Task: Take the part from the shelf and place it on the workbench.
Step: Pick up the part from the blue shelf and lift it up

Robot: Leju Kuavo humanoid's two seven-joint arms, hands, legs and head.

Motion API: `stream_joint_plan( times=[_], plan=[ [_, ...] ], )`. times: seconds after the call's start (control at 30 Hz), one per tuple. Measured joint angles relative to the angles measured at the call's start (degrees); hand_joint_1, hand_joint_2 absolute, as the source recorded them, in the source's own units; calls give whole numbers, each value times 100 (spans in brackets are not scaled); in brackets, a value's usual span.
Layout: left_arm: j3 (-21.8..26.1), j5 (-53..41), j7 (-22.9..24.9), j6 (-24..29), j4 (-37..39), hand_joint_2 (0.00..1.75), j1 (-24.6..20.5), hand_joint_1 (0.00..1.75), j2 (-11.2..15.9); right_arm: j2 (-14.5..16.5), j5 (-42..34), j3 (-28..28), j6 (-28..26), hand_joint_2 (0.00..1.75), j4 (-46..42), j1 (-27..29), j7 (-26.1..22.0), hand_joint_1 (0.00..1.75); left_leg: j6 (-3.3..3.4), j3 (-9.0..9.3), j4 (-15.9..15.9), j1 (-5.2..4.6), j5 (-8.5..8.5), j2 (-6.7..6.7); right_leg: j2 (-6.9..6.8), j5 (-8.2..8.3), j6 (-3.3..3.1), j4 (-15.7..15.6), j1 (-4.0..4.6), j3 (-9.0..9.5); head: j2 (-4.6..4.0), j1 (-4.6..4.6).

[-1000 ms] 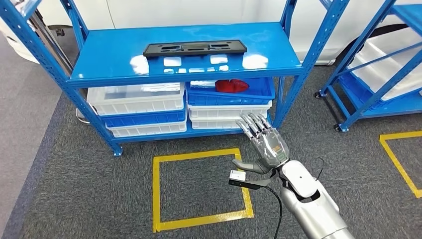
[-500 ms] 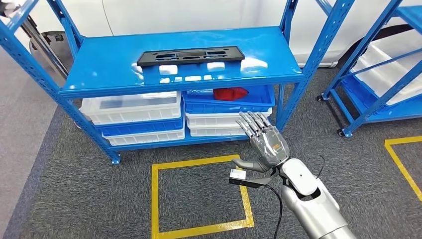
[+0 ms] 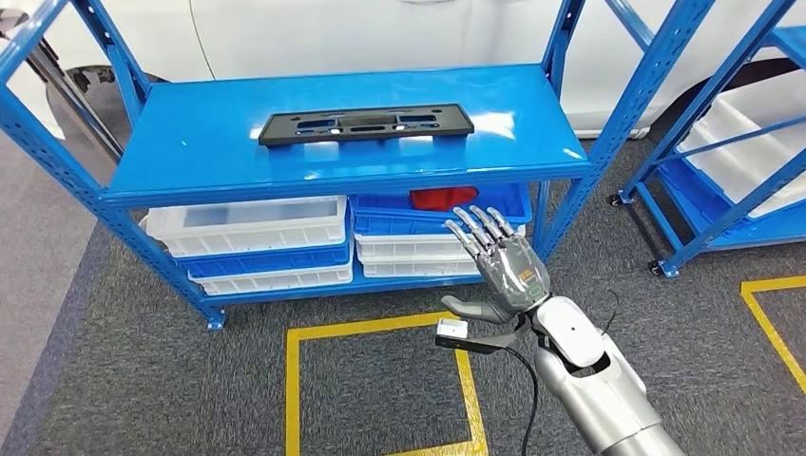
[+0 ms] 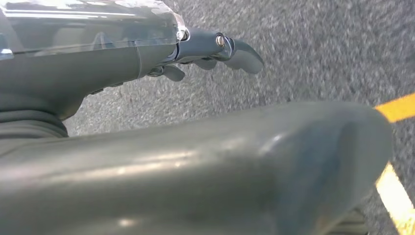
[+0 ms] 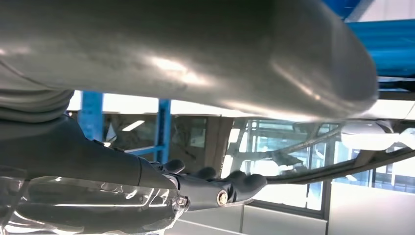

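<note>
Stepped nearer the shelf (image 3: 143,180), camera shifting so the black part (image 3: 366,123) sat closer; right hand (image 3: 502,271) raised, fingers spread, holding nothing, not yet reaching.

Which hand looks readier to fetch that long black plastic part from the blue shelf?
The right hand, probably: it is raised with fingers spread toward the blue metal shelf bearing the long black plastic part. The left hand hangs over grey carpet.

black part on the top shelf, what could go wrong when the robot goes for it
The part is long, flat and thin on a glossy shelf, so fingers may slide it rather than lift it. The open right hand is above shelf level and may clip the shelf's front edge when coming down. One hand grasping off-centre could tip it.
</note>
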Motion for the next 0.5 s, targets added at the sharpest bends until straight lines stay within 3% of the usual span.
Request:
stream_joint_plan(
  times=[0.07, 0.13, 0.2, 0.23, 0.27, 0.3, 0.37, 0.4, 0.5],
  plan=[
    [-1, 1, -14, 3, 0, 0, -10, 0, 1, -15, -40, 2, -15, 0, -12, -12, -8, 0, 45, 129, -58, 22, -57, -4, -5, -54, 73, 558, -24, -338, 0, 0],
    [-1, 2, -24, 4, 0, 0, -8, 0, 2, -31, -52, 3, -22, 0, -12, -3, -11, 0, 60, 231, -70, 23, -151, -11, -5, -317, 133, 1208, -60, -839, -1, 0],
    [0, 2, -26, 3, 0, 0, 15, 0, 0, -35, -54, 7, -25, 0, -11, 21, -14, 0, 53, 369, -69, 24, -270, -16, -9, -464, 166, 1404, -98, -1160, -2, 0],
    [0, 2, -27, 3, 0, 0, 24, 0, -2, -39, -54, 9, -25, 0, -11, 28, -16, 0, 46, 456, -69, 26, -335, -17, -13, -364, 171, 1238, -109, -1187, -2, 0],
    [0, 2, -27, 3, 0, 0, 28, 0, -3, -43, -55, 11, -25, 0, -11, 31, -17, 0, 34, 551, -70, 27, -404, -18, -19, -135, 171, 923, -117, -1139, -1, 0],
    [0, 2, -28, 3, 1, 0, 32, 0, -4, -50, -61, 12, -26, 0, -8, 31, -19, 0, 14, 627, -72, 27, -476, -18, -30, 224, 161, 520, -119, -1065, -1, 0],
    [-1, 4, -27, 4, 3, 0, 27, 0, -4, -74, -104, 21, -39, 0, 9, 24, -36, 0, -49, 734, -78, 19, -599, -24, -46, 700, 94, -41, -83, -968, -2, -1],
    [-1, 6, -27, 6, 4, 0, 25, 0, -4, -92, -139, 28, -54, 0, 19, 18, -55, 0, -86, 770, -78, 14, -636, -23, -46, 794, 45, -165, -62, -953, -2, -1],
    [0, 20, -31, 16, 4, 0, 13, 0, -4, -138, -253, 51, -111, 0, 42, -53, -109, 0, -182, 869, -33, 18, -692, -5, -20, 702, -94, -234, -59, -801, -1, -2]
  ],
)
